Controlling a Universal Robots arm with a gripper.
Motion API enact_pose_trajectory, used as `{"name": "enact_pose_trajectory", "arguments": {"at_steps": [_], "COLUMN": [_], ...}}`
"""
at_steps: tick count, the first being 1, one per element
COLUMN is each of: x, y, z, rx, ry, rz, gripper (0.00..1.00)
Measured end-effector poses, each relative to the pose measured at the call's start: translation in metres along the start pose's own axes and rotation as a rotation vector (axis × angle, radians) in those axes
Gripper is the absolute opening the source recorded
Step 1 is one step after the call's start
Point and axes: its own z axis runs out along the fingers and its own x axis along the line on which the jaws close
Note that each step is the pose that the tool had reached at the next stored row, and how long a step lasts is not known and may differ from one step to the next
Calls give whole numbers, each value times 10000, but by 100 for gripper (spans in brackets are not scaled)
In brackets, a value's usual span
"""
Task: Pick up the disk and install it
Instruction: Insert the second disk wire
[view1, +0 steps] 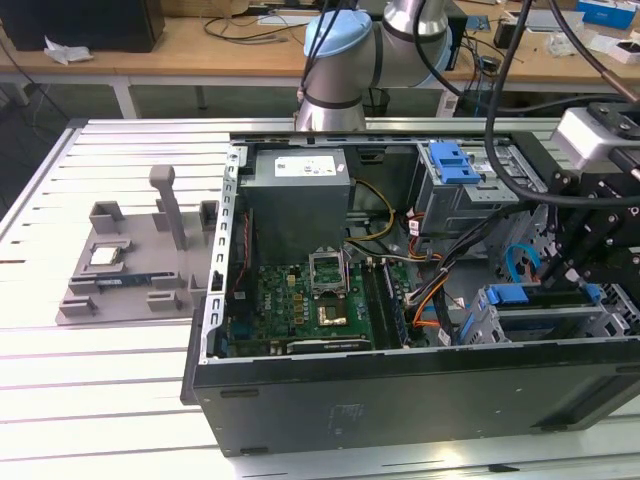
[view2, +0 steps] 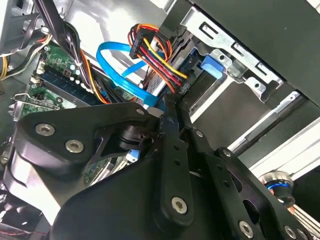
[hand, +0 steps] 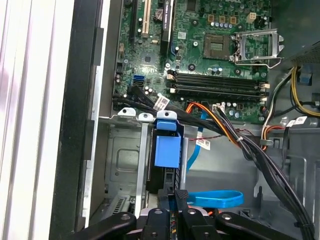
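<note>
The disk (view1: 530, 297) stands on edge in the drive cage at the exterior view's lower right corner of the open computer case (view1: 400, 385), framed by its blue bracket. My black gripper (view1: 572, 283) hangs right over the bracket's end. In the first wrist view the fingers meet at the gripper (hand: 179, 196), pressed together on the near edge of the disk (hand: 166, 150), whose blue tab points toward the motherboard. The second wrist view shows the gripper (view2: 167, 107) tip against the cage, with the disk's blue tab (view2: 212, 66) beyond it.
Power and data cables (view1: 432, 300) and a blue flat cable (hand: 215, 198) crowd the cage. The motherboard (view1: 300, 305) and power supply (view1: 295, 195) fill the case's left half. Another blue clip (view1: 452, 160) tops the rear cage. A grey fixture (view1: 130, 260) holds a small chip.
</note>
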Motion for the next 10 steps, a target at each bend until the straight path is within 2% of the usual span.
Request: {"name": "enact_pose_trajectory", "arguments": {"at_steps": [5, 10], "x": [1, 1], "y": [-3, -4], "z": [41, 47], "rx": [1, 0], "ry": [4, -4], "rz": [-12, -12], "gripper": [16, 16]}}
